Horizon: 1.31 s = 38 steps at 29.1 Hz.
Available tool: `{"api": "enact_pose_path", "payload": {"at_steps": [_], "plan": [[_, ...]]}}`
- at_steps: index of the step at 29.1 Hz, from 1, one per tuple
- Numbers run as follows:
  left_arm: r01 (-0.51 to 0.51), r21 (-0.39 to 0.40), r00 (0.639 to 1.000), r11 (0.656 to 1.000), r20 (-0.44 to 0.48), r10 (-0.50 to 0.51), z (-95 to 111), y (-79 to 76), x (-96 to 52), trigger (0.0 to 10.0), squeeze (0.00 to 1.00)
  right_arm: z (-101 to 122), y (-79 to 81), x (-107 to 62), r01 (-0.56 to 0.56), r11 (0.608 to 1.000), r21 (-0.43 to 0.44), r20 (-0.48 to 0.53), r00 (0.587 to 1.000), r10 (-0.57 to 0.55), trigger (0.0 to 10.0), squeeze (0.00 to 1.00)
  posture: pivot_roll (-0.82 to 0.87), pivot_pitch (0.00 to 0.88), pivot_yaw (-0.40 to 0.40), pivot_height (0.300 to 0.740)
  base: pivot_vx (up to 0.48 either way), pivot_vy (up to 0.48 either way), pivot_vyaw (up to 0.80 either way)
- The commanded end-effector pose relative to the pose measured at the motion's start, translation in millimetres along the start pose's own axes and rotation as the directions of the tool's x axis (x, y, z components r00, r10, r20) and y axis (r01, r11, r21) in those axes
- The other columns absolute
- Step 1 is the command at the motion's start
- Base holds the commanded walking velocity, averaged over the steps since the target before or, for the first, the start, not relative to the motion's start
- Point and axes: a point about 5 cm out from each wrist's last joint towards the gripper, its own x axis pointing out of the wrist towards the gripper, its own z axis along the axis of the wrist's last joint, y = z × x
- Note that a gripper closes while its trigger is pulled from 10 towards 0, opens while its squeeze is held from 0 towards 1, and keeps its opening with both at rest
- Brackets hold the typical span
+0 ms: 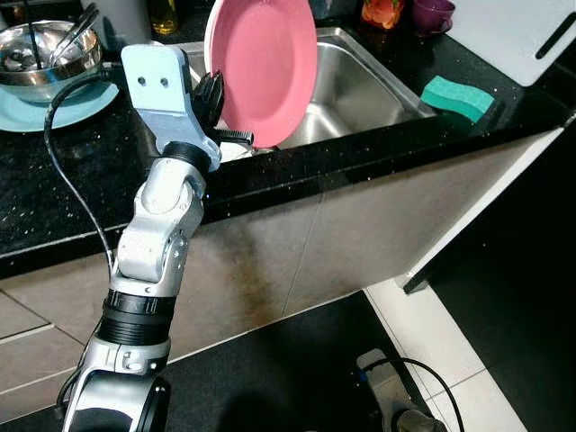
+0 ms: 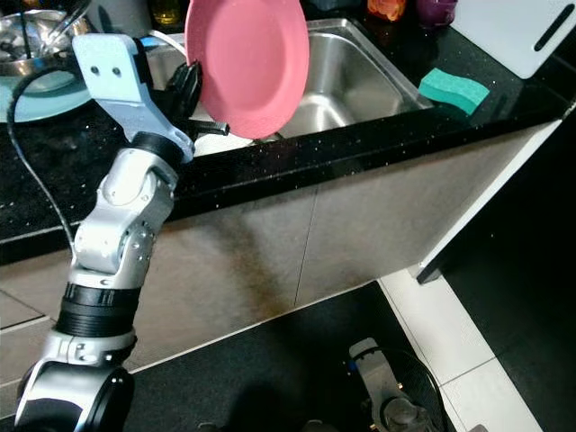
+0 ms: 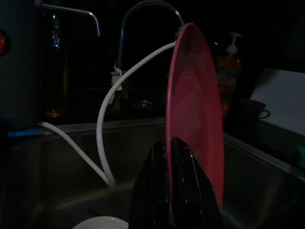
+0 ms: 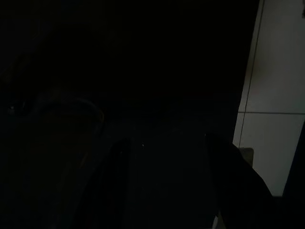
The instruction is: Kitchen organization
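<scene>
My left gripper [image 1: 219,112] is shut on the rim of a pink plate [image 1: 263,67], holding it upright on edge above the steel sink [image 1: 360,85]. In the left wrist view the plate [image 3: 195,114] stands edge-on between the two black fingers [image 3: 155,191], with the tap [image 3: 147,14] and a white hose [image 3: 107,119] behind it. Something white [image 3: 100,223] lies in the sink bottom below the gripper. The right wrist view is almost black, with a strip of pale floor tile [image 4: 276,86]; the right arm hangs idle.
On the black counter left of the sink, a steel bowl with utensils [image 1: 45,54] sits on a light blue plate [image 1: 54,108]. A green sponge [image 1: 457,97], a white cutting board [image 1: 522,31] and a purple cup [image 1: 434,13] lie to the right. Grey cabinet fronts [image 1: 360,243] are below.
</scene>
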Motion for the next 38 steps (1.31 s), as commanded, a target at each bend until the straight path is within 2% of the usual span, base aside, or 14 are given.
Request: {"api": "enact_pose_path", "payload": {"at_steps": [1,18,22,25,31,33,34,36,37,38], "plan": [[0.014,0.015,1.000,1.000,0.011,-0.014,3,-1.3,-1.6,10.0,0.00,-10,2.4,-1.9,-0.005,1.000,0.005,-0.031,1.000,0.005,10.0,0.00,0.02,0.137,-0.048,0.740,0.345,0.000,0.00],[0.023,0.019,1.000,1.000,0.009,-0.023,4,-3.0,-0.5,10.0,0.00,-11,2.9,-2.0,-0.005,1.000,0.015,-0.028,1.000,0.006,10.0,0.00,0.02,0.143,-0.041,0.740,0.348,0.000,0.00],[0.008,-0.016,1.000,1.000,-0.009,-0.009,1,-1.4,-0.8,10.0,0.00,-10,3.6,-1.8,-0.006,1.000,0.015,-0.027,1.000,0.006,10.0,0.00,0.02,0.143,-0.041,0.740,0.083,0.000,0.00],[0.069,0.019,0.996,0.997,-0.049,-0.068,-4,-6.1,-1.2,10.0,0.00,-10,3.8,-1.7,-0.005,1.000,0.014,-0.027,1.000,0.006,10.0,0.00,0.02,0.143,-0.042,0.740,0.000,0.000,0.00],[0.130,0.101,0.982,0.986,-0.151,-0.114,-12,-3.0,-0.4,10.0,0.00,-10,4.0,-1.7,-0.004,1.000,0.012,-0.027,1.000,0.005,10.0,0.00,0.02,0.145,-0.043,0.740,0.000,0.000,0.00],[0.198,0.151,0.960,0.968,-0.232,-0.160,-18,-1.4,-1.6,10.0,0.00,-10,3.9,-1.7,-0.003,1.000,0.011,-0.029,1.000,0.004,10.0,0.00,0.02,0.145,-0.043,0.740,0.000,0.000,0.00],[0.262,0.219,0.928,0.940,-0.325,-0.183,-25,3.0,-5.0,10.0,0.00,-10,3.9,-1.7,-0.002,1.000,0.010,-0.030,1.000,0.002,10.0,0.00,0.02,0.146,-0.044,0.740,0.000,0.000,0.00],[0.284,0.242,0.919,0.928,-0.346,-0.190,-27,4.2,-6.3,10.0,0.00,-10,4.0,-1.7,-0.002,1.000,0.010,-0.030,1.000,0.002,10.0,0.00,0.02,0.146,-0.044,0.740,0.000,0.000,0.00],[0.343,0.299,0.890,0.890,-0.406,-0.207,-33,8.0,-11.0,10.0,0.00,-10,4.0,-1.7,-0.001,1.000,0.009,-0.031,1.000,0.001,10.0,0.00,0.02,0.148,-0.045,0.740,0.000,0.000,0.00],[0.343,0.299,0.890,0.890,-0.406,-0.207,-33,8.0,-11.0,10.0,0.00,-10,4.0,-1.7,-0.001,1.000,0.009,-0.031,1.000,0.001,10.0,0.00,0.02,0.148,-0.045,0.740,0.000,0.000,0.00]]}}
